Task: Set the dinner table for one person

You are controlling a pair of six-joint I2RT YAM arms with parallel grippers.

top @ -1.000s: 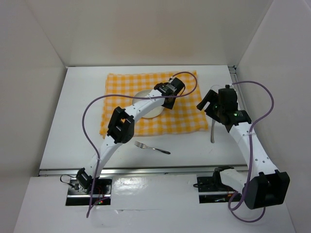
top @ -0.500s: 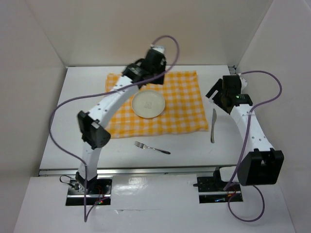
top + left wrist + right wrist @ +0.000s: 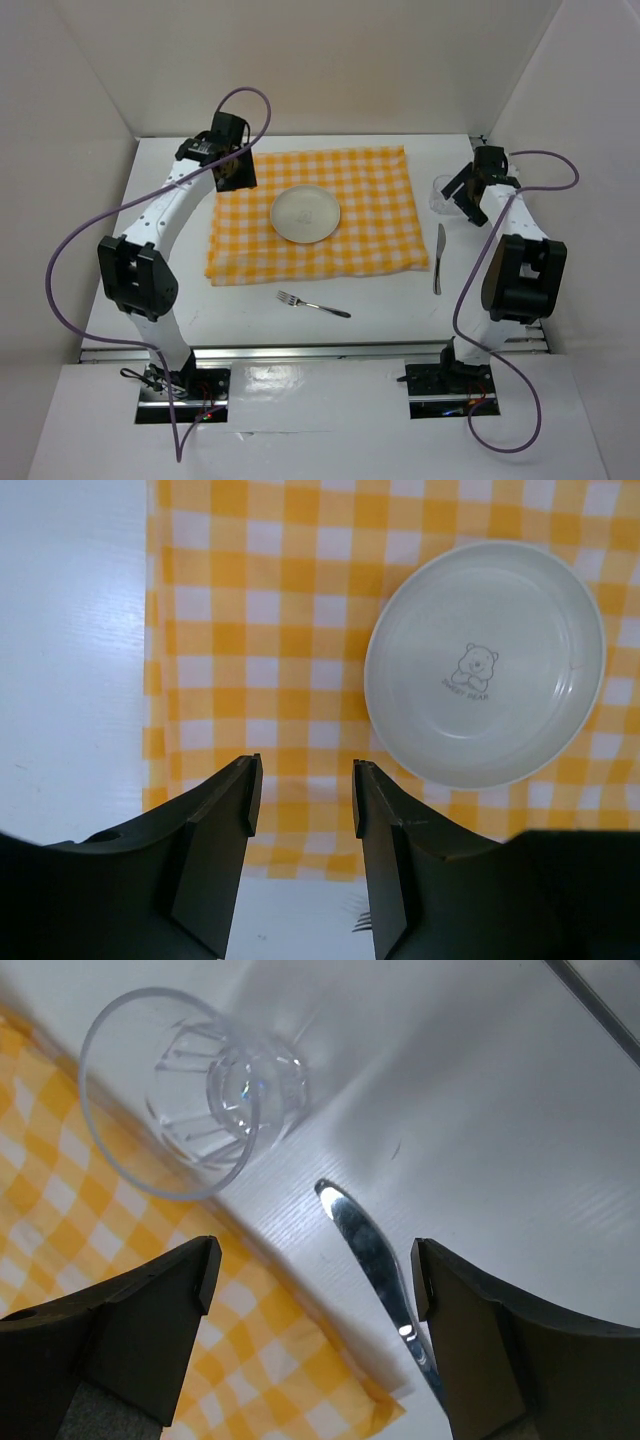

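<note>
Right pincer gapes empty over the clear ribbed glass tumbler at the white table's far right, left pincer half-open, empty; I'd centre, descend straight, clear of the steel knife.

Overhead, wrist close-ups over dinner table

The polished metal knife is gleaming on the smooth white surface. The clear ribbed tumbler is glinting. The checked cloth is looking matt, the plate glossy.
</note>
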